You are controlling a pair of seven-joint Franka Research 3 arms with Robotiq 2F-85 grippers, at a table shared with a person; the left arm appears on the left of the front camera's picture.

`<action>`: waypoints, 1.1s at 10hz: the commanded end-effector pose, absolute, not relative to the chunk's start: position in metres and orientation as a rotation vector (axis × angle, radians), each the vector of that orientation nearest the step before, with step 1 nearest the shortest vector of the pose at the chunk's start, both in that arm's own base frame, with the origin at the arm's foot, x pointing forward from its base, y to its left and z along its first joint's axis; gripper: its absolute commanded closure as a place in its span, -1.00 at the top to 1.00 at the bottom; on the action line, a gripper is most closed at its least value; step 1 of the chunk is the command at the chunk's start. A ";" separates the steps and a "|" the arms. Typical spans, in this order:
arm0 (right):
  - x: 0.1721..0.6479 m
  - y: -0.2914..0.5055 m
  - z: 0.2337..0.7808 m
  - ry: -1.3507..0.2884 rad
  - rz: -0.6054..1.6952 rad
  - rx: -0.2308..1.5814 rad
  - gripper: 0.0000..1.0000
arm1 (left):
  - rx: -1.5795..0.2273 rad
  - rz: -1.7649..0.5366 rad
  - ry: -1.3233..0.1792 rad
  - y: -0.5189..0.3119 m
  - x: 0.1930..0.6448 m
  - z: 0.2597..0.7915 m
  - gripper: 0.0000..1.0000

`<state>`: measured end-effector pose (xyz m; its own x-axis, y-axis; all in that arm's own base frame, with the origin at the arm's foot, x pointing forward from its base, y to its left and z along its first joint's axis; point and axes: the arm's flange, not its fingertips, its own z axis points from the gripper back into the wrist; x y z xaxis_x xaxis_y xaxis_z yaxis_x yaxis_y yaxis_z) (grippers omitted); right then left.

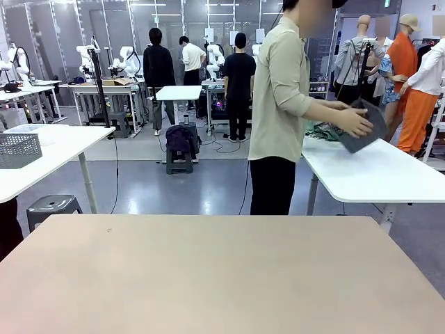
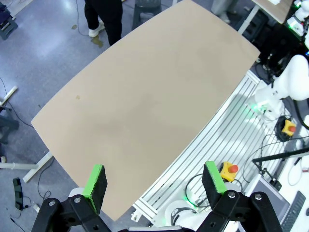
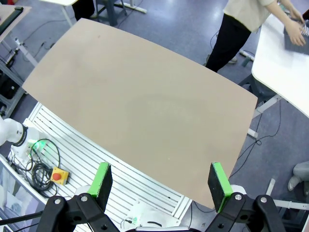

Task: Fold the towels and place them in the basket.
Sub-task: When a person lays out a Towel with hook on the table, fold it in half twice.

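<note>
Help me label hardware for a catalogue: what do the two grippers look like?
The left gripper and right gripper look alike: black jointed frames with silver bolts, two fingers each, tipped with bright green pads.

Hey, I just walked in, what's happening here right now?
The person at the far side of the tan table stands facing a white side table and holds the dark basket tilted above it. Both robot arms hover over the tan table, with the left gripper and the right gripper open and holding nothing.
</note>
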<state>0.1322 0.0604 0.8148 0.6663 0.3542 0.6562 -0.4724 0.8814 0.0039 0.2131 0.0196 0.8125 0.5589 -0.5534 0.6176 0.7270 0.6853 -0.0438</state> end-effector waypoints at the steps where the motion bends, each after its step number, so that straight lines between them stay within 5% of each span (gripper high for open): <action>1: 0.130 0.061 0.816 -0.705 0.478 0.184 1.00 | -0.315 -0.779 -0.609 0.017 0.213 0.812 1.00; 11: 0.130 0.061 0.816 -0.705 0.478 0.184 1.00 | -0.315 -0.779 -0.609 0.017 0.213 0.812 1.00</action>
<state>0.1322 0.0604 0.8148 0.6663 0.3542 0.6562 -0.4723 0.8814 0.0039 0.2131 0.0196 0.8125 0.5589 -0.5534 0.6176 0.7270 0.6853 -0.0438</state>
